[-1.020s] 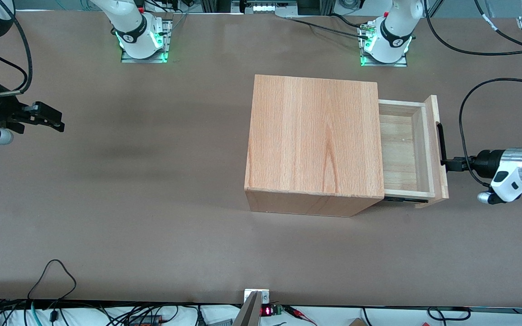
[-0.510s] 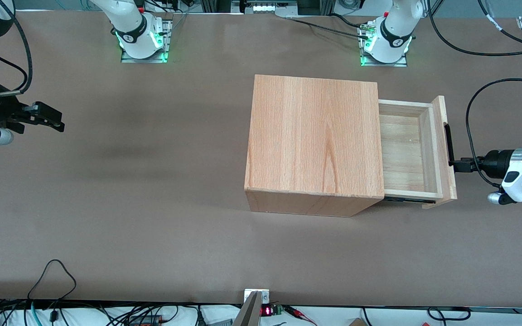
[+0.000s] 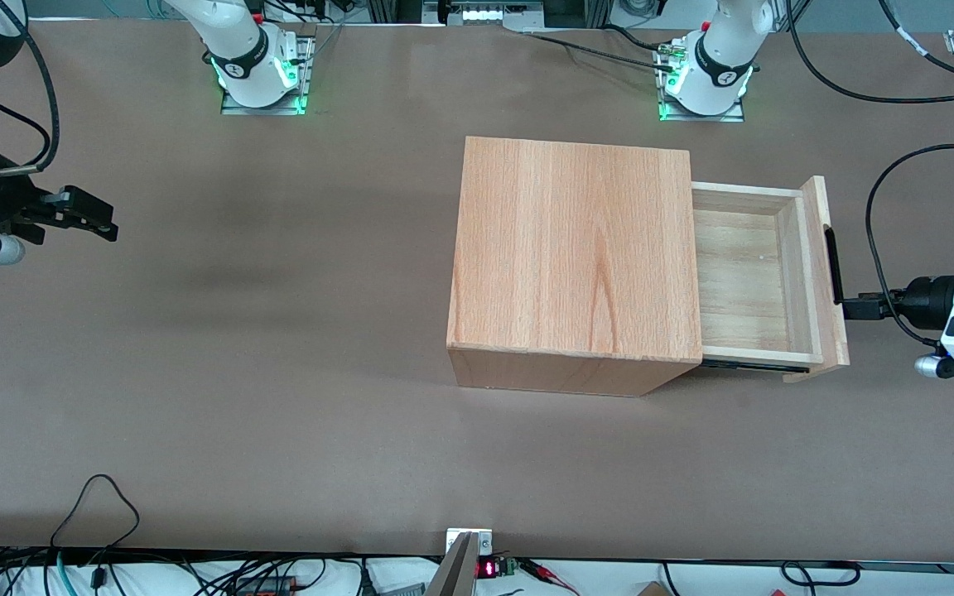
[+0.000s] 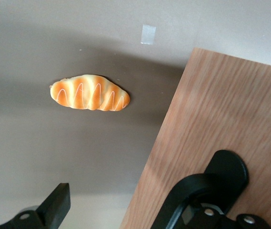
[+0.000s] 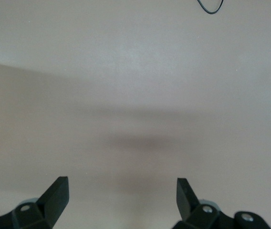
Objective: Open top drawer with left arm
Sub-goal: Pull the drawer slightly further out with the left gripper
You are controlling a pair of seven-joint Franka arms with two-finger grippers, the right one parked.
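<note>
The top drawer stands pulled well out of the wooden cabinet, its pale plank floor bare. A slim black bar handle runs along its thick front panel. My left arm's gripper is at that handle, level with the drawer front, toward the working arm's end of the table. In the left wrist view the gripper is open: one finger hangs free beside the panel, and the other is at the handle.
A croissant-shaped bread with white stripes and a small piece of tape show on the grey surface in the left wrist view. The two arm bases stand at the table's edge farthest from the front camera. A black cable loops near my wrist.
The drawer has slid farther out of the cabinet toward the working arm's end. My gripper has drawn back the same way, staying at the handle.
</note>
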